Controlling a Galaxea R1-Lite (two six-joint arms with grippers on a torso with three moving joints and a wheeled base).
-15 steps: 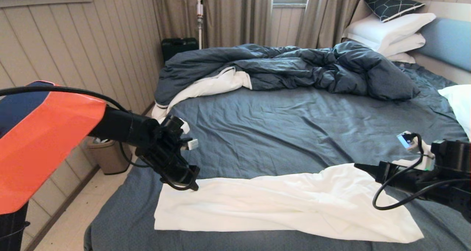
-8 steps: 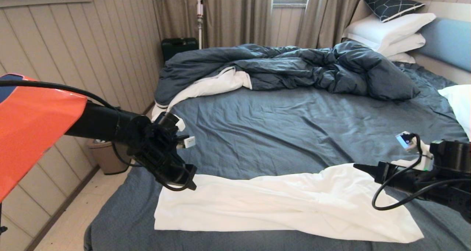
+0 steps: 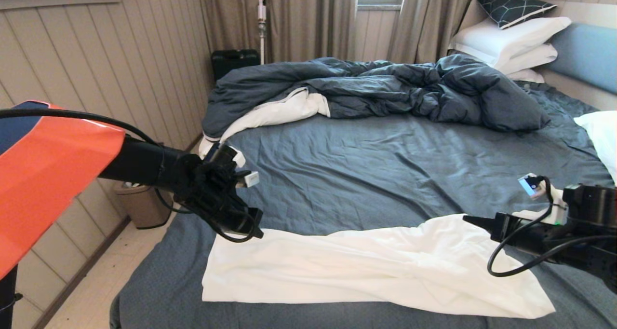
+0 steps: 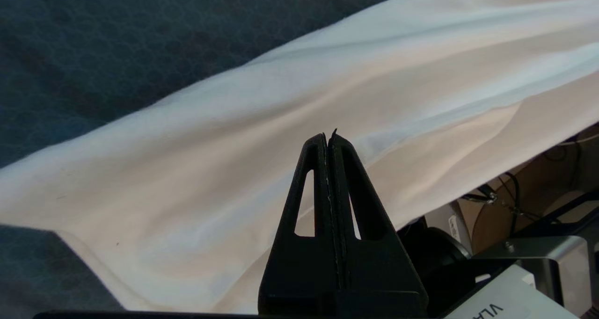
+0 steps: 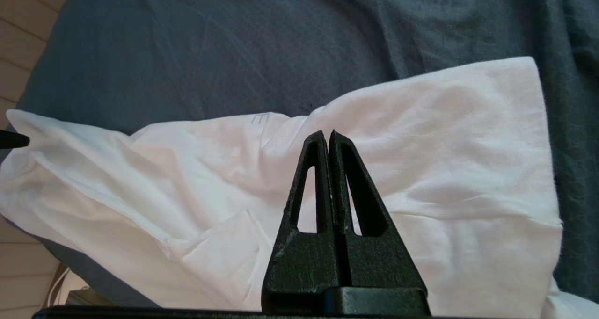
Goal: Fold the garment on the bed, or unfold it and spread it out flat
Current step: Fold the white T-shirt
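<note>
Left gripper [image 3: 255, 233] sits at the far left corner of the shirt [image 3: 366, 271], jaws pressed tight together with no cloth between them, so it holds nothing. The shirt lies in a long folded band across the near part of the bed [image 3: 385, 174], rumpled and bunched toward the right. Over there the right gripper [image 3: 466, 218] hangs at the shirt's far right edge, also clamped shut and empty. The risk here is that neither jaw can take cloth until it opens, and a closed tip pushed in would just shove the thin fabric and add wrinkles. Pinch too deep on the left corner and it may catch the sheet as well. Pull one end alone and the whole band could slide toward the near edge.
</note>
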